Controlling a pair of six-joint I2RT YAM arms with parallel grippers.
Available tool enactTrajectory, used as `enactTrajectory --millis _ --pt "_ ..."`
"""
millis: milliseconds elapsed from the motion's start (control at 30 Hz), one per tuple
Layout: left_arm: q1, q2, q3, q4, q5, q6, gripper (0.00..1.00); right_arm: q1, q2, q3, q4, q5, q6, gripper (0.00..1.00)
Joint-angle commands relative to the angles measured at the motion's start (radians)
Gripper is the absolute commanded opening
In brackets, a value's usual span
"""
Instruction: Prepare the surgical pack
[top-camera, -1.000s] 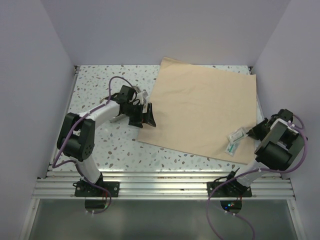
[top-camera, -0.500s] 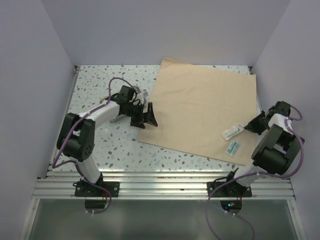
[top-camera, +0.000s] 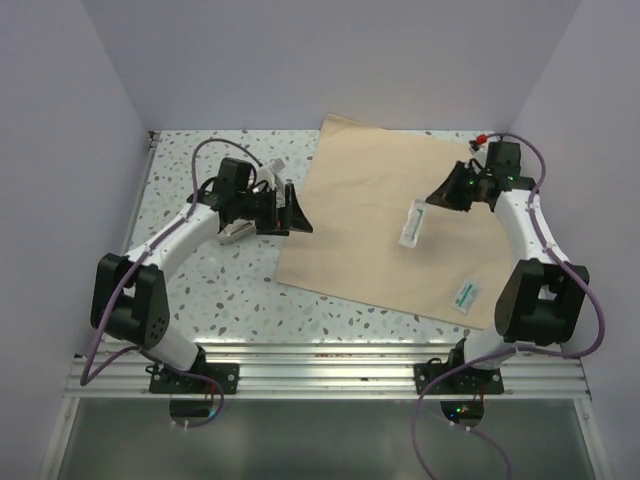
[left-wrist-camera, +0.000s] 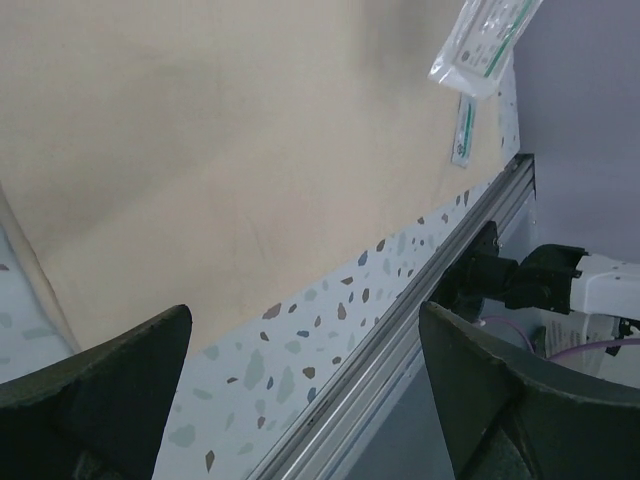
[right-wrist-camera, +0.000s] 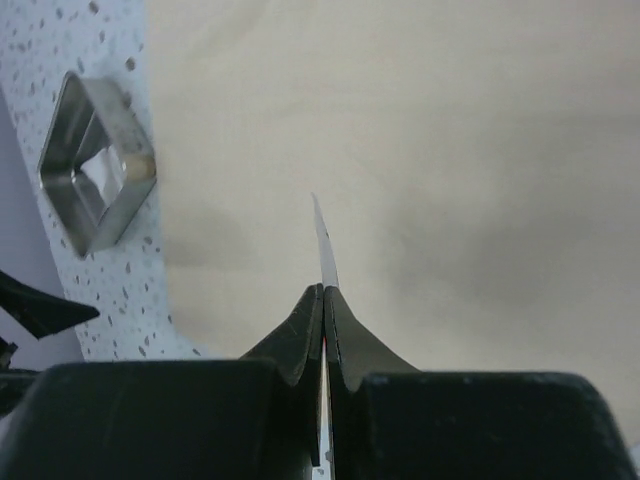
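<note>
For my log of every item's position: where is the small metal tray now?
The metal tray lies on the speckled table, just left of the tan wrap sheet, close by the left pincer in the top view.

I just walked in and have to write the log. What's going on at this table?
The right gripper is shut on the edge of a white packet, holding it over the middle of the tan sheet. A second packet lies near the sheet's near right corner. The left gripper is open at the sheet's left edge, holding nothing. A small metal tray sits on the table beside it, off the sheet.
</note>
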Motion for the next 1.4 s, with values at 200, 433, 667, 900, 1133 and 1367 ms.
enactTrajectory --millis 200,433,667,900,1133,1367 --pt "0.031 -0.097 0.020 0.270 0.125 -0.030 1.00 0.303 0.059 0.149 -0.013 -0.370 -0.027 0.00" --pt "0.031 -0.131 -0.034 0.357 0.212 -0.023 1.00 0.418 0.076 0.137 0.121 -0.508 0.077 0.00" --pt "0.028 -0.148 -0.119 0.505 0.291 -0.085 1.00 0.458 0.077 0.102 0.240 -0.596 0.184 0.00" --pt "0.021 -0.096 -0.143 0.577 0.354 -0.101 0.99 0.484 0.073 0.079 0.343 -0.636 0.281 0.00" --pt "-0.017 -0.057 -0.162 0.750 0.400 -0.188 0.99 0.490 0.062 0.042 0.444 -0.659 0.361 0.00" --pt "-0.055 -0.034 -0.210 0.988 0.415 -0.349 0.94 0.498 0.057 0.034 0.490 -0.668 0.410 0.00"
